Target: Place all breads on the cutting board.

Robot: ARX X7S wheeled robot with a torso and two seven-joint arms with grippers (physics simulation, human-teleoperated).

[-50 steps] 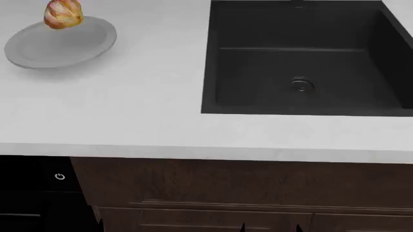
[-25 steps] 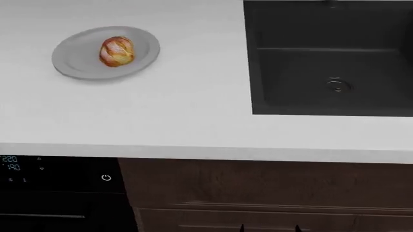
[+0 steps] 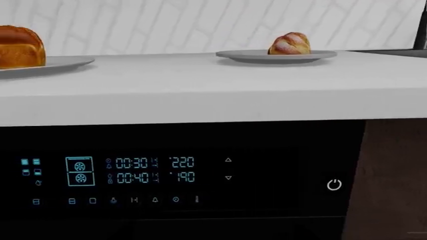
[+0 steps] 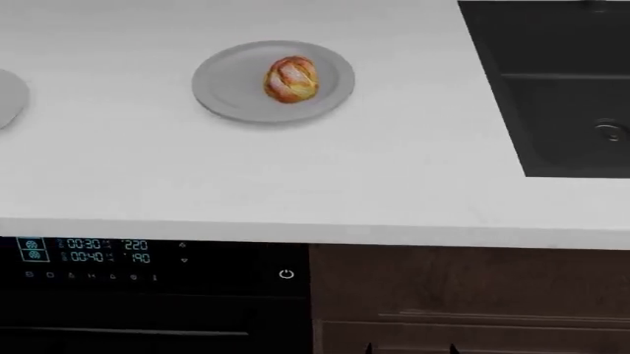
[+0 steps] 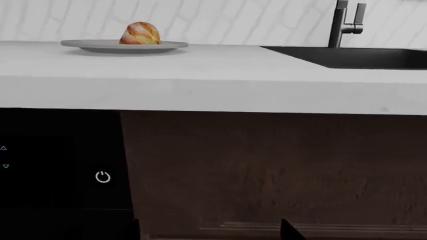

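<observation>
A small round golden-brown bread with a floured, scored crust lies on a round grey plate on the white counter. The left wrist view shows this bread from the side, and so does the right wrist view. A second, larger brown bread sits on another grey plate, of which only the rim shows in the head view. The cutting board is out of view. My right gripper is open and empty, low in front of the cabinet; its fingertips peek in at the head view's edge. The left gripper does not show.
A black sink is set into the counter at the right, with a dark faucet behind it. Below the counter edge are an oven's black control panel with lit digits and a dark wood cabinet front.
The head view has swung to the left: plate and bread slid rightward in the picture, the sink moved toward the right edge, and the oven panel and a second plate's rim came in.
</observation>
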